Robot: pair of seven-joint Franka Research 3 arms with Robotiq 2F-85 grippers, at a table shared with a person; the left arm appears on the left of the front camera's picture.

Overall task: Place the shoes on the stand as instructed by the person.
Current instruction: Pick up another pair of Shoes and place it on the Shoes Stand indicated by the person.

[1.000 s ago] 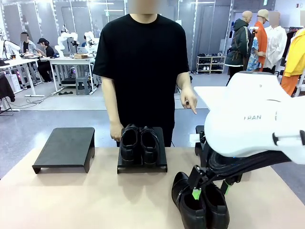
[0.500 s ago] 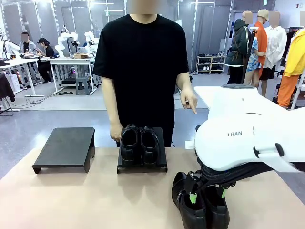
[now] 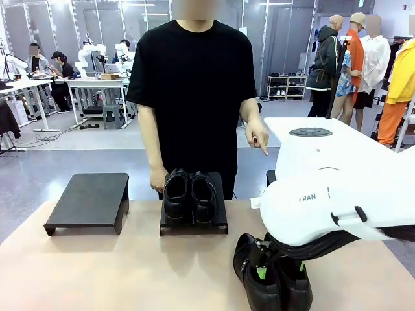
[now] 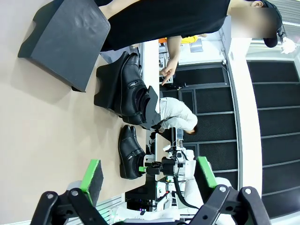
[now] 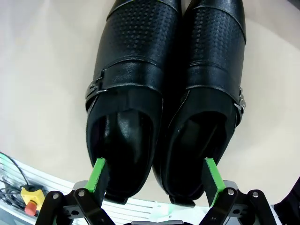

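Now the right pincer (image 5: pixel 154 167) has dropped lower, wide open, one finger over each loose shoe (image 5: pixel 136 70) on the counter (image 3: pixel 130 272). A grab looks next; the left stand (image 3: pixel 91 194) has no shoes yet.

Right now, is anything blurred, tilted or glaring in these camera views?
Front view: the right arm's white casing looks slightly smeared; the rest is sharp. Left wrist view: rolled sideways, so the person lies across the top. Right wrist view: crisp, soft sheen on the shoes.
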